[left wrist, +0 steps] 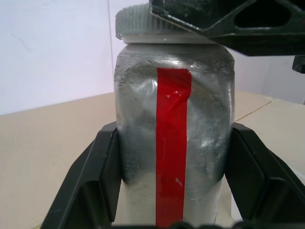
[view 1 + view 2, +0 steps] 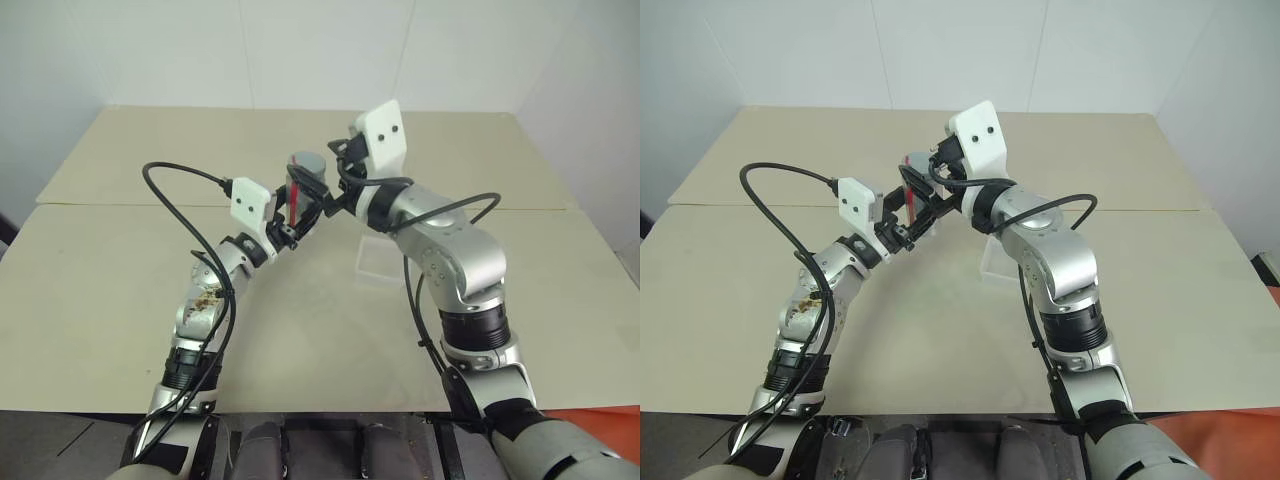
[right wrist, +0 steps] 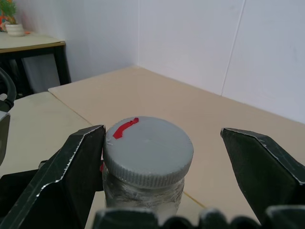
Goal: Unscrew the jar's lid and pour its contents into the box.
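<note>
Holding the jar (image 1: 174, 143) aloft over the counter (image 2: 120, 290), lid (image 3: 147, 150) not yet off.
Left gripper (image 1: 174, 191) clamps the jar's body; right gripper (image 3: 162, 157) straddles the lid, spread wide. Unscrewing and pouring into the box (image 2: 378, 262) remain. No readable writing; just a red stripe (image 1: 172, 148).

The scene is brightly and evenly lit, with soft light from above. The surface (image 2: 120, 300) carries only faint, diffuse shadows beneath the arms. Small highlights gleam on the silvery arm casings, and the box (image 2: 380, 258) shows pale glints along its thin walls. In the left wrist view the jar (image 1: 174, 143) is sharp, its red stripe glossy with tiny specks of glare. In the right wrist view the lid (image 3: 148, 150) is crisp, while the walls behind look slightly soft.
</note>
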{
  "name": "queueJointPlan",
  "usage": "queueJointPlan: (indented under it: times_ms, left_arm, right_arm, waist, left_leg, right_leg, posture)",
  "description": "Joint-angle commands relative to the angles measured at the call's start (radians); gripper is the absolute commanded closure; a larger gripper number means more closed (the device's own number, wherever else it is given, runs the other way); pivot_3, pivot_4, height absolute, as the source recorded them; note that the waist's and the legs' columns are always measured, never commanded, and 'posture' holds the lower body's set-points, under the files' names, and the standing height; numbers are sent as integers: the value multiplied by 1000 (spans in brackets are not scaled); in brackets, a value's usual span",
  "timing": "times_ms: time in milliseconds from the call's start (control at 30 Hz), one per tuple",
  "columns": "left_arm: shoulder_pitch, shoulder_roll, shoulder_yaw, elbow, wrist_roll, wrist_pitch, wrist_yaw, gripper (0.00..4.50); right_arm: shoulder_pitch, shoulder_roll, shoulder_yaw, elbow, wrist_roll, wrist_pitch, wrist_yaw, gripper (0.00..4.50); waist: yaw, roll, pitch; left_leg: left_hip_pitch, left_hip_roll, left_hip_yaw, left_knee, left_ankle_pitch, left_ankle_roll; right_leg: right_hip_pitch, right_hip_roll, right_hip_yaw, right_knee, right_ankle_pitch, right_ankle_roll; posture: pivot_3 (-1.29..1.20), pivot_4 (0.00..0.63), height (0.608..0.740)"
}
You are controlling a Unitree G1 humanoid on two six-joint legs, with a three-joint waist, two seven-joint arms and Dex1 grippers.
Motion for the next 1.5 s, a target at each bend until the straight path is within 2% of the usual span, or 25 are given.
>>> queueJointPlan:
  times_ms: [33,1500]
  left_arm:
    - [-7,-1,-4,-46,-1,-5,4,1795]
    - [-16,4,-5,-47,-10,1,6,1795]
  right_arm:
    - [-31,7,-18,-22,9,-28,11,36]
    - [57,-83,-59,-111,19,13,14,36]
  waist:
    - [0,0,0]
    - [0,0,0]
  left_leg:
    - [0,0,0,0,0,0]
    - [0,0,-1,0,0,0]
  right_leg:
    - [0,0,0,0,0,0]
    - [0,0,0,0,0,0]
  posture:
    - [0,150,740]
    - [0,150,740]
